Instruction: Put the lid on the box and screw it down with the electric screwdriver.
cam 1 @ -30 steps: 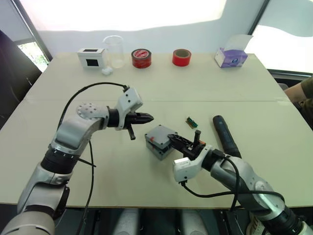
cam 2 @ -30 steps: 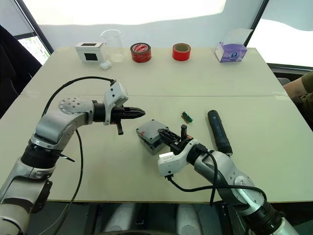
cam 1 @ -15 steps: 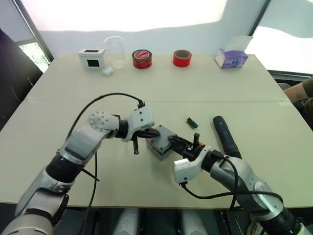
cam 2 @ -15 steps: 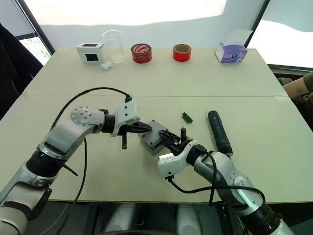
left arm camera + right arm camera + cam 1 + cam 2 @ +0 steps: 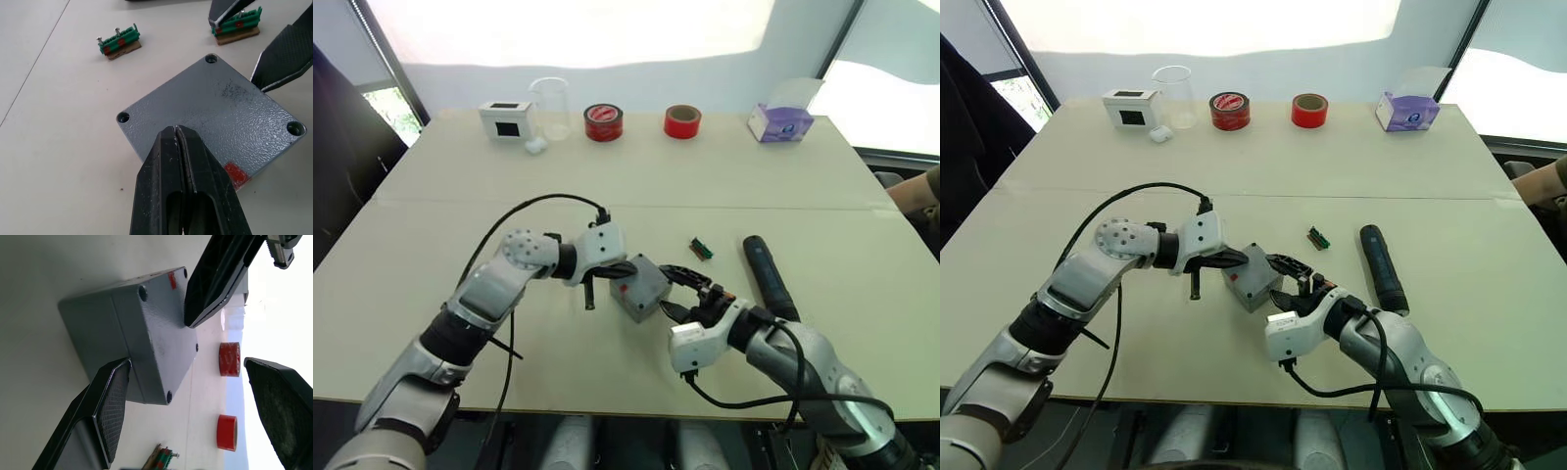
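One lid (image 5: 215, 117) sits on one box (image 5: 102, 338); left gripper (image 5: 176, 134) clenched on top, right gripper (image 5: 683, 292) spread (two tape rolls (image 5: 605, 121) behind).

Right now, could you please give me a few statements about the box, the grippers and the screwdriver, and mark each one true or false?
1. The lid sits on the box. True.
2. The left gripper is wide open. False: its fingers are shut, tips on the lid.
3. The right gripper is open beside the box. True.
4. The right gripper holds the electric screwdriver. False: it lies on the table, ungripped.
5. Two red tape rolls stand at the table's far edge. True.
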Motion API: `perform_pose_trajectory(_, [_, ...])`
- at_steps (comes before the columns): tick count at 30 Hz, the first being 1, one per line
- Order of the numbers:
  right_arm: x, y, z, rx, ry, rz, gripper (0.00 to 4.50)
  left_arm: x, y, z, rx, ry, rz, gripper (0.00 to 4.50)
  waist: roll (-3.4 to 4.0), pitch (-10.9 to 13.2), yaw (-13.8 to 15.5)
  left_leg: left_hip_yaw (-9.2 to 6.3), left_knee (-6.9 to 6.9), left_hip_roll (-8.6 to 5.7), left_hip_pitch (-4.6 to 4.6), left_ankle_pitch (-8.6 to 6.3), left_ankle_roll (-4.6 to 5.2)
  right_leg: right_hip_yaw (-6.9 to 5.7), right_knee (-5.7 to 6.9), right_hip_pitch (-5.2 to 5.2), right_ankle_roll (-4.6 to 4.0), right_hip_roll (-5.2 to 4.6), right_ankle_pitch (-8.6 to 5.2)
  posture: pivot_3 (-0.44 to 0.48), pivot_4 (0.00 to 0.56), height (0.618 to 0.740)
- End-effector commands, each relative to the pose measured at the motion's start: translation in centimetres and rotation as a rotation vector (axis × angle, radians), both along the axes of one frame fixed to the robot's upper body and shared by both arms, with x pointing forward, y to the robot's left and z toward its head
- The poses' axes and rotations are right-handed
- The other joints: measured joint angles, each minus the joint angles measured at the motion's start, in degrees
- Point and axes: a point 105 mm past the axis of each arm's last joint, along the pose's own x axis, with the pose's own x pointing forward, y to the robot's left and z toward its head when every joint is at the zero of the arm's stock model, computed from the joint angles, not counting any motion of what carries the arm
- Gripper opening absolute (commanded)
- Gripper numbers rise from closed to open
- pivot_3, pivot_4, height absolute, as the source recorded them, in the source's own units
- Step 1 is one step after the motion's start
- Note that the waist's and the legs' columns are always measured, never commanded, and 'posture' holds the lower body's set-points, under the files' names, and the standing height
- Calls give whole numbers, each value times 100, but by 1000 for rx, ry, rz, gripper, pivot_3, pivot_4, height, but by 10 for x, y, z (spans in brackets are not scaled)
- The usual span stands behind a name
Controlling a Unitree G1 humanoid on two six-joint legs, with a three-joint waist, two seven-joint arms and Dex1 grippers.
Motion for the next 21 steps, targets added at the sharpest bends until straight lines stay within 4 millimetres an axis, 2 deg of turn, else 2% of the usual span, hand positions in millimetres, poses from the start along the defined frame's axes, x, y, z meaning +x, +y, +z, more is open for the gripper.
perform_pose_trajectory(1, [-10,0,20,53,-37,35,3704,-2,10,-30,81,74,25,0,0,0,-1,0,0,0,0,0,0,0,0,0,0,0,0,0,150,740])
perform_pose_trajectory(3, [-11,-4,24,139,12,7,3704,-2,10,-31,79,77,26,0,-1,-1,2,-1,0,0,0,0,0,0,0,0,0,0,0,0,150,740])
perform_pose_trajectory(6, [-7,-11,27,268,94,-54,3118,0,10,-28,47,76,35,0,-2,-4,2,-2,0,1,0,0,0,0,0,2,0,-1,0,0,150,740])
perform_pose_trajectory(8, [-4,-15,27,378,204,-103,2454,4,12,-14,-32,94,67,0,-2,-4,2,-2,0,1,0,0,0,0,0,1,0,-1,0,0,150,740])
perform_pose_trajectory(9, [-2,-17,26,425,258,-129,2021,7,13,-2,-93,112,88,0,-2,-4,4,-2,0,2,0,0,0,0,0,1,0,-1,0,0,150,740])
perform_pose_trajectory(10, [0,-20,23,460,320,-158,1786,10,17,10,-153,126,112,0,-4,-2,0,-3,0,2,0,0,0,0,0,1,0,-1,0,0,150,740])
perform_pose_trajectory(11, [0,-21,21,477,356,-175,1268,11,19,17,-189,135,126,0,-2,-1,-4,-3,0,3,-2,0,0,0,1,-3,0,-1,0,0,150,740])
perform_pose_trajectory(14, [3,-26,18,571,478,-242,100,22,34,35,-276,152,200,0,-2,1,-8,-4,-2,2,-6,0,1,0,3,-12,0,-1,0,0,150,740])
perform_pose_trajectory(18, [-3,-21,13,667,702,-275,39,37,48,43,-314,133,285,0,-1,2,3,-4,-6,3,-7,0,1,-1,3,-16,-1,-1,-1,0,150,740])
perform_pose_trajectory(21, [-9,-16,7,664,835,-284,39,45,47,34,-276,120,315,0,-2,2,10,-5,-6,-1,-7,-1,0,-2,1,-13,-1,-4,-1,0,150,740])
